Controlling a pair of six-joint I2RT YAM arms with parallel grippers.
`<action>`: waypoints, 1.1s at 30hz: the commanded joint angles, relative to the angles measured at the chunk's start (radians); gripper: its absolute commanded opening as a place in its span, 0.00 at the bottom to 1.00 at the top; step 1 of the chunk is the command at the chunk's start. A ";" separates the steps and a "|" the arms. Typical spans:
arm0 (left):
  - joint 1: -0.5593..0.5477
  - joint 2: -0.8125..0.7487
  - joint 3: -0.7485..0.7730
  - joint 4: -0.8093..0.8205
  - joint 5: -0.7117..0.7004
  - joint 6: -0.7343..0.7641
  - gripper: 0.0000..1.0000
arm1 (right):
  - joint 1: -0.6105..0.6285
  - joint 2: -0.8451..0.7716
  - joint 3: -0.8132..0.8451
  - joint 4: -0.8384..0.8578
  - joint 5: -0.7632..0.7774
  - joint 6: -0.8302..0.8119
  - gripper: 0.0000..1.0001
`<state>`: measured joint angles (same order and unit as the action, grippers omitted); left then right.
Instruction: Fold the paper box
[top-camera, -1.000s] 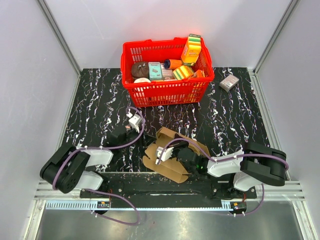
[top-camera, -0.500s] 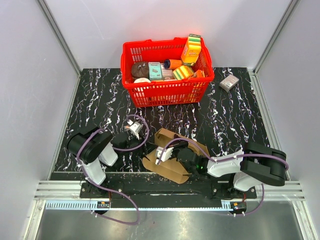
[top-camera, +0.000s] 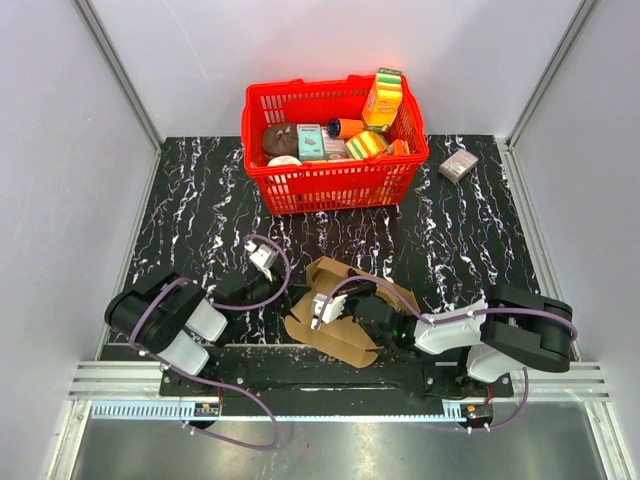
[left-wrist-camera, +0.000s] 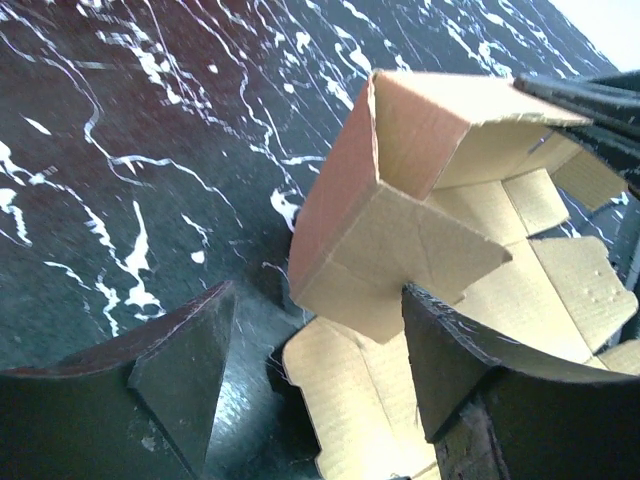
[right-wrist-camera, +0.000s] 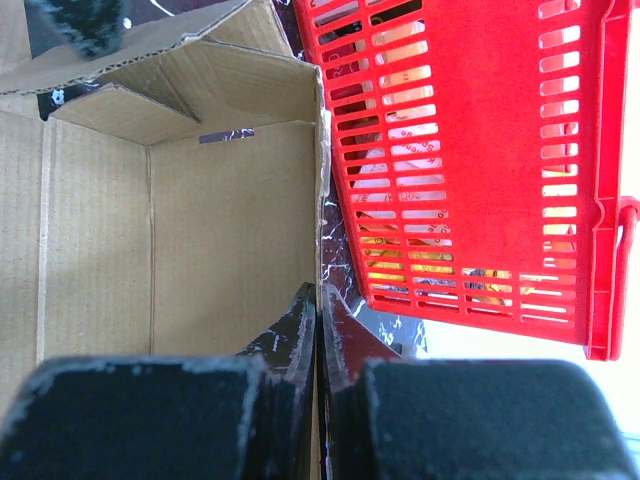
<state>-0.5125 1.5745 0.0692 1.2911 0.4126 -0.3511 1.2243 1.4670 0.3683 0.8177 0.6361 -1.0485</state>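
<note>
The paper box (top-camera: 345, 345) is plain brown cardboard, partly folded, lying near the table's front edge. One corner stands up with walls raised, and flat flaps spread around it. My left gripper (top-camera: 278, 288) is just left of the box, and its jaws stand open. In the left wrist view the left gripper (left-wrist-camera: 318, 295) frames the box's raised corner (left-wrist-camera: 400, 230) without touching it. My right gripper (top-camera: 345, 292) reaches into the box from the right. In the right wrist view the right gripper (right-wrist-camera: 320, 290) is shut on the edge of an upright box wall (right-wrist-camera: 230, 230).
A red plastic basket (top-camera: 335, 172) with several colourful packages stands at the back centre, and its slatted side (right-wrist-camera: 470, 150) fills the upper right of the right wrist view. A small grey-pink box (top-camera: 459, 165) lies at the back right. Black marbled tabletop (top-camera: 190, 200) surrounds everything.
My left arm has shifted its elbow and settled beside the box, and its jaws have spread wider. The right arm and the box have not moved.
</note>
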 joint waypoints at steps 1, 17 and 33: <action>-0.001 -0.079 0.000 0.101 -0.093 0.086 0.72 | 0.011 -0.025 0.014 0.034 -0.009 0.019 0.09; 0.000 0.064 0.086 0.138 0.034 0.166 0.73 | 0.011 -0.036 0.008 0.024 -0.012 0.027 0.09; -0.003 0.097 0.133 0.186 0.086 0.173 0.74 | 0.011 -0.028 0.004 -0.005 -0.035 0.042 0.11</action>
<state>-0.5125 1.6588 0.1646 1.2743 0.4427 -0.2050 1.2243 1.4612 0.3679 0.8127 0.6155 -1.0313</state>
